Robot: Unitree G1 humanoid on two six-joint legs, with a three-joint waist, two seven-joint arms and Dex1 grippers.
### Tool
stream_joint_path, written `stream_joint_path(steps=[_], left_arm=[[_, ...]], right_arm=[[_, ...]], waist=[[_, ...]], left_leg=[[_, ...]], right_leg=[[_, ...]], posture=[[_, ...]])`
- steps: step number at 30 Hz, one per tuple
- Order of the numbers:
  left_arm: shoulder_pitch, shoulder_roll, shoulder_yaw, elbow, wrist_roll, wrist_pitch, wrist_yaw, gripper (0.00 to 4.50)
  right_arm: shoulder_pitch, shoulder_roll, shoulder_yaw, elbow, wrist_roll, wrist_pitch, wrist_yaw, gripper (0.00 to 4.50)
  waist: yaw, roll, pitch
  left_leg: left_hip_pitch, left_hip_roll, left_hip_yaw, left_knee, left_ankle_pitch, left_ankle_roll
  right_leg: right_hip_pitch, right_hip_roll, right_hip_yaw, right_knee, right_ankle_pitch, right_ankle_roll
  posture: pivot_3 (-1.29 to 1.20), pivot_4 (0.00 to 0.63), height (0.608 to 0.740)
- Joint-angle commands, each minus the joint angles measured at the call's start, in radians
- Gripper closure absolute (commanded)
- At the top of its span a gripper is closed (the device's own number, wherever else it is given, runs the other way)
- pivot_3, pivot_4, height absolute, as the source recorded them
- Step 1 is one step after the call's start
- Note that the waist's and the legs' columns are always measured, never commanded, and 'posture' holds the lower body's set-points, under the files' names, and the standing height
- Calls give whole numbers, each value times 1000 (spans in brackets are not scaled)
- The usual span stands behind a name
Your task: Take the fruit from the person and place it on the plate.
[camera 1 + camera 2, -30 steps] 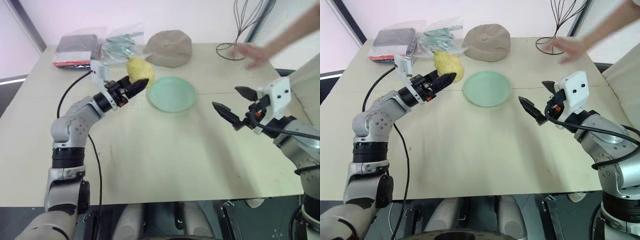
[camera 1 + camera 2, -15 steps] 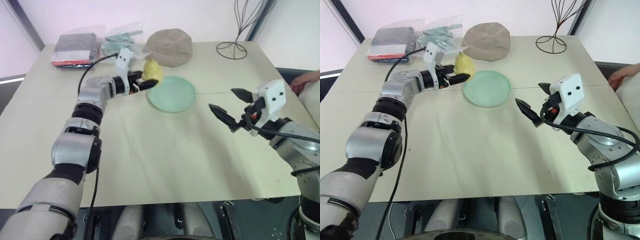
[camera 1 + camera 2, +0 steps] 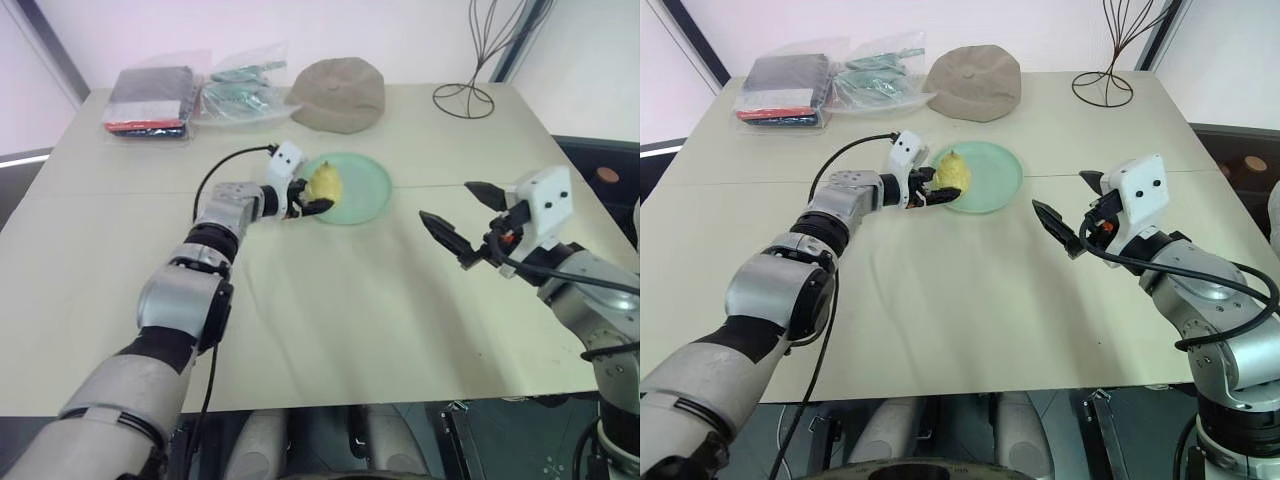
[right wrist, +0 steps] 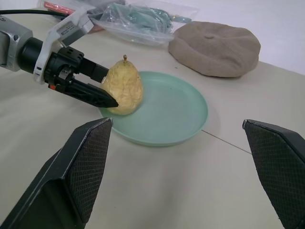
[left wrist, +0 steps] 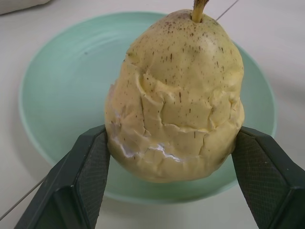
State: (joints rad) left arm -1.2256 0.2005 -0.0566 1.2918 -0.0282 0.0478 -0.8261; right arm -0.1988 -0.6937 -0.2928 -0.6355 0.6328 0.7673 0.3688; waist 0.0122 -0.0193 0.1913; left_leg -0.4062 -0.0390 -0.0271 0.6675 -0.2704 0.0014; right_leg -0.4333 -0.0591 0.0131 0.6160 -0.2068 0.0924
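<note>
Left arm stretched forward, its black two-fingered left gripper (image 3: 315, 197) clamped on a load. Right arm bent at the elbow, its black two-fingered right gripper (image 3: 462, 218) spread wide, holding nothing.

Light is bright, even and soft, with a faint pinkish wash on the back wall. The table (image 3: 330, 300) shows no harsh glare, and shadows are pale and short, such as the thin one under the plate (image 4: 181, 112). Head views are sharp in the middle, with straight edges bowing slightly near the corners. Close to the left wrist camera, the fruit (image 5: 176, 95) is crisp, its cracks and specks clear, while the table behind softens.
</note>
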Motion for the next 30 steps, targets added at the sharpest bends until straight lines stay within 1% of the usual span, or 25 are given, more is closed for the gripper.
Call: stream_joint_path(steps=[1,3,4,13,21,26,30], left_arm=[[-31,-5,9,-11,22,-41,6,1241],[-27,-7,10,-9,31,-48,6,220],[-26,-8,10,-9,35,-51,7,42],[-27,5,42,-14,28,-63,1,42],[-48,48,103,-69,-23,-26,-98,42],[-37,101,117,-160,-56,28,-181,42],[-4,177,106,-274,-74,105,-272,42]], right_arm=[[-4,-6,-37,-48,8,-9,-4,0],[-3,-7,-39,-51,9,-8,-4,0],[-3,-8,-40,-51,9,-8,-4,0],[-12,-12,-38,-44,7,-8,0,0],[-21,-15,-30,-32,4,-12,12,0],[-33,-16,-19,-19,0,-16,28,0],[-46,-21,-6,-7,-1,-16,53,0]], waist=[[1,0,0],[1,0,0],[1,0,0],[0,0,0],[0,0,0],[0,0,0],[-4,0,0]], left_leg=[[0,0,0,0,0,0],[0,0,0,0,0,0],[0,0,0,0,0,0],[0,0,0,0,0,0],[0,0,0,0,0,0],[0,0,0,1,0,0],[0,0,0,1,0,0]], right_leg=[[0,0,0,0,0,0],[0,0,0,0,0,0],[0,0,0,0,0,0],[0,0,0,0,0,0],[0,0,0,1,0,0],[0,0,0,1,0,0],[0,0,0,1,0,0]], posture=[[0,150,740],[0,150,740],[0,150,740],[0,150,740],[0,150,740],[0,150,740],[0,150,740]])
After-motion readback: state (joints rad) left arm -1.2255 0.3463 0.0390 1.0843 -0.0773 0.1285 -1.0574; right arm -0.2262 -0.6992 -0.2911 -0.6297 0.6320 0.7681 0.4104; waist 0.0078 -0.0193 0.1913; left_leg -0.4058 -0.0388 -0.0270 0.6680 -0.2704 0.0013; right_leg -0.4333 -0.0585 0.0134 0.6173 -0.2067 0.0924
